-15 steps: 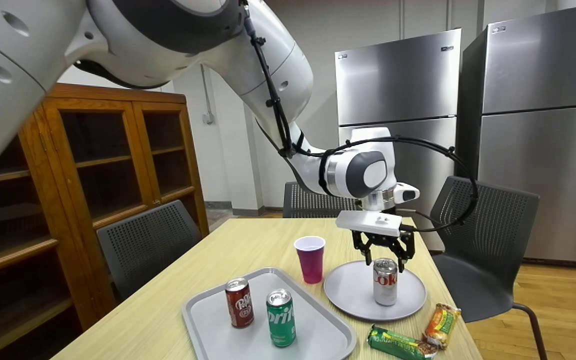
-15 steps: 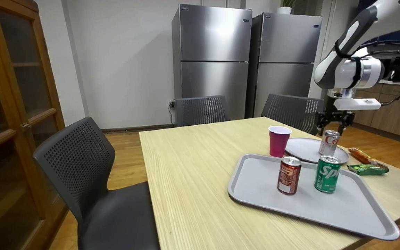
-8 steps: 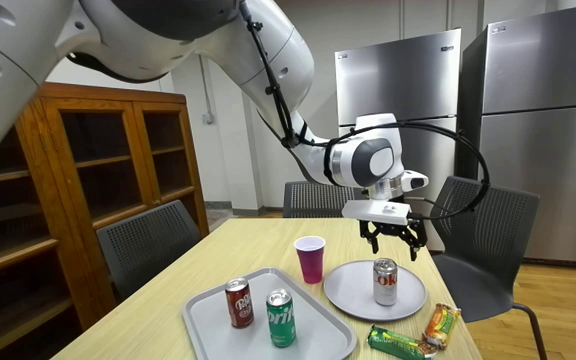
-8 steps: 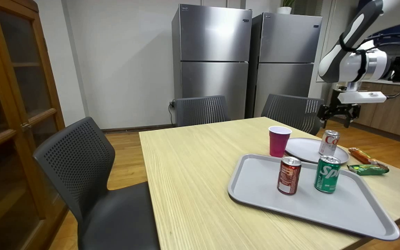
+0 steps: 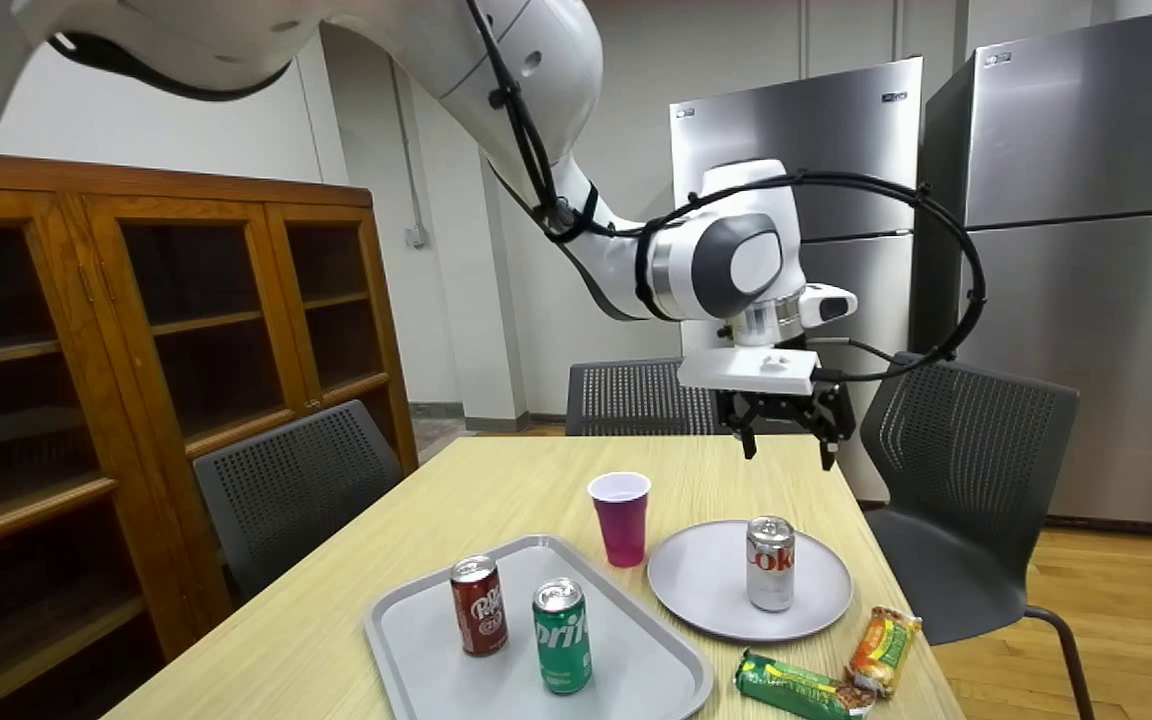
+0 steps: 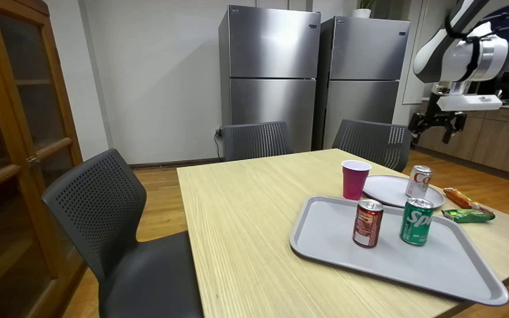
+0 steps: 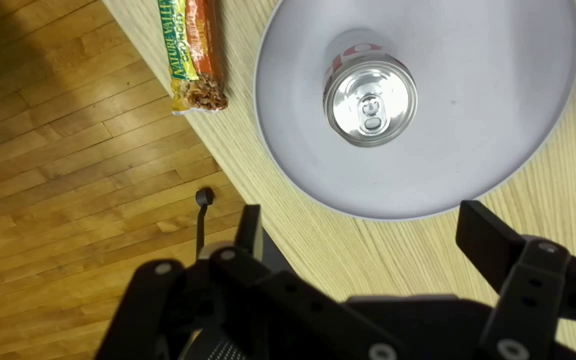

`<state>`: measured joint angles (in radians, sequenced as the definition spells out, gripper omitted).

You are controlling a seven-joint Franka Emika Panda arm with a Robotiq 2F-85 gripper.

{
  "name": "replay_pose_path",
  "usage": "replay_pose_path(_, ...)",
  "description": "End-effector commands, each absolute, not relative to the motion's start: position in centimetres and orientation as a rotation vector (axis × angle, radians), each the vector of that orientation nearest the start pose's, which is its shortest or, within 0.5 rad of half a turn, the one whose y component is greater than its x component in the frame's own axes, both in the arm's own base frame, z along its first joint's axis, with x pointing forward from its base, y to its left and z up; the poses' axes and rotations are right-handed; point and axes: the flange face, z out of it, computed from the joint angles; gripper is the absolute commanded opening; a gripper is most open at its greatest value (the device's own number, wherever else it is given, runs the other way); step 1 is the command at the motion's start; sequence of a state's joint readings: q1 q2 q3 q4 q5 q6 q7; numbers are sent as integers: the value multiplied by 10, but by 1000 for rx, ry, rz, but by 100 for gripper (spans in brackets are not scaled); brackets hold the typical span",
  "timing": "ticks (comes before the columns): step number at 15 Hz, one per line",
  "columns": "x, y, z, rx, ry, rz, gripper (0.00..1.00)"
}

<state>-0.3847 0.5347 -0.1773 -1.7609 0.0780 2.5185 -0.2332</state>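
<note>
Higher than in the earlier frame, the black two-fingered gripper (image 5: 788, 457) has risen off the silver aluminium Coke can (image 5: 771, 568), which hasn't shifted.

In an exterior view I see the can upright at lower right of the frame, on a round pale-grey plate (image 5: 691, 590). My jaws are spread wide above it with nothing between them. I judge the can smooth and slick, rigid if full, easily dented if empty; I'd take it round the mid-body from opposite sides, squeezing no harder than the slick wall needs.

In an exterior view I also get low brown wooden cabinets (image 6: 502, 141) at the right edge of the frame, and all four corners of the grey rectangular tray (image 6: 318, 238), bearing a red metal soda can (image 6: 368, 223) and a green metal soda can (image 6: 416, 222).

My wrist view looks down and gives a straight look at the can's round metal lid (image 7: 353, 107), at upper centre, with its pull tab (image 7: 372, 117). Glare keeps me from telling whether it has been opened, so its weight is a guess. Both black fingers (image 7: 485, 237) lie well apart in the lower half, clear of the can. At upper left, the lettering on the orange-and-green wrapped snack bar (image 7: 200, 50) becomes legible.
</note>
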Motion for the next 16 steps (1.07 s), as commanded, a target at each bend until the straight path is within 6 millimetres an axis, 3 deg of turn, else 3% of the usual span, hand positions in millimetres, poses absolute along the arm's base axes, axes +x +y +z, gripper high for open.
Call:
replay_pose_path(1, 573, -325, 301, -3182, 515, -355, 100)
replay_pose_path(2, 583, -343, 296, -3190, 551, -335, 100)
replay_pose_path(5, 580, -330, 294, -3187, 527, -332, 100)
replay_pose_path(12, 579, -329, 293, -3186, 527, -331, 100)
replay_pose_path(16, 568, -321, 309, -3168, 545, -354, 100)
